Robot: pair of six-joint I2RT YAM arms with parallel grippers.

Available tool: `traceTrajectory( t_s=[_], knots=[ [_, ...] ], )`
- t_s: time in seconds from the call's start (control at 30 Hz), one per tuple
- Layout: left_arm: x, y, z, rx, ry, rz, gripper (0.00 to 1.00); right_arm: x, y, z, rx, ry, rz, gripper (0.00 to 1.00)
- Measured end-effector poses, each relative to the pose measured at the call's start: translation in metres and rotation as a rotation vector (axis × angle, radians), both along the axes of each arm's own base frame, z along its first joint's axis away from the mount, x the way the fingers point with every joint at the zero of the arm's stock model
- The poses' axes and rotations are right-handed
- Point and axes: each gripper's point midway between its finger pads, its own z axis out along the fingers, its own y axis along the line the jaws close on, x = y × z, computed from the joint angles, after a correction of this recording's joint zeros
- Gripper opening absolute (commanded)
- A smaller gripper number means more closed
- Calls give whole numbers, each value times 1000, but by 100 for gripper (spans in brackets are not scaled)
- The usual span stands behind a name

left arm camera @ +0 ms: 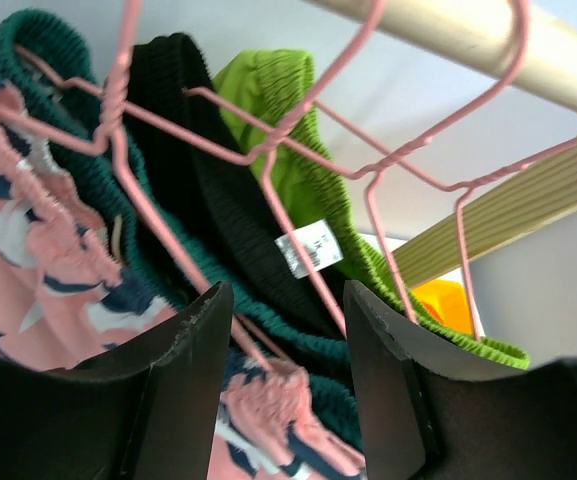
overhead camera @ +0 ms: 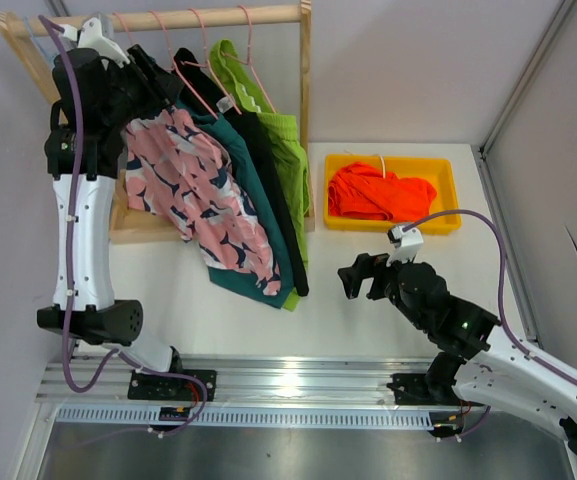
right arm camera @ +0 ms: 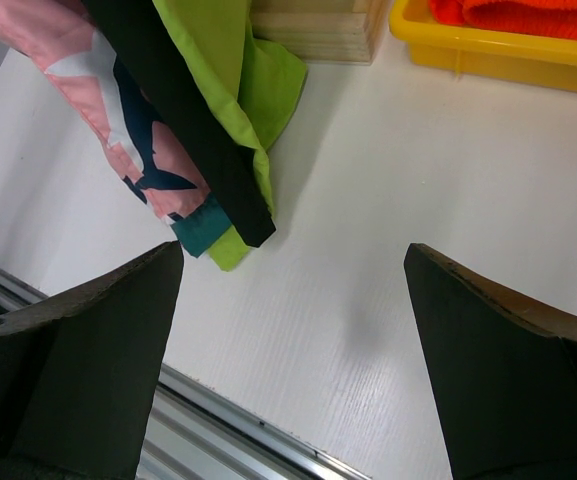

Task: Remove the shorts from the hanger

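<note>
While left end effector (left arm camera: pixel 288 300) hangs open, empty, by pink shorts (overhead camera: pixel 193 185), pinch waistband (left arm camera: pixel 43 205) only, clear of hanger wire (left arm camera: pixel 116 90); right end effector (right arm camera: pixel 293 255) also open, empty

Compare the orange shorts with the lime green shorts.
The orange shorts lie crumpled in the yellow bin; the lime green shorts hang on a pink hanger from the wooden rail. The orange shorts are bunched in a heap; the lime green shorts drape long, hem reaching the table. Both are bright, soft fabric.
</note>
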Motion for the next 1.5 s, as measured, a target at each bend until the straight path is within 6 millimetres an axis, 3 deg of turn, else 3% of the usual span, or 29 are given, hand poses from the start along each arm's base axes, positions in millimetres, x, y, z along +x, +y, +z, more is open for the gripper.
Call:
traceTrajectory(
  t_s=[0.13,0.3,0.67,1.1,1.5],
  knots=[
    [4,-1,2,4,-7,15,52,0,-1,0,-2,-3,0,99],
    [13,8,-11,18,28,82,49,2,-4,-3,-14,-3,-8,99],
    [10,19,-15,44,34,188,51,6,-9,-13,-28,8,-25,99],
    [-13,26,17,44,-48,214,54,5,-6,-18,-26,15,-10,99],
    [-7,30,11,50,-33,240,53,5,-6,-18,-26,15,-11,99]
  ],
)
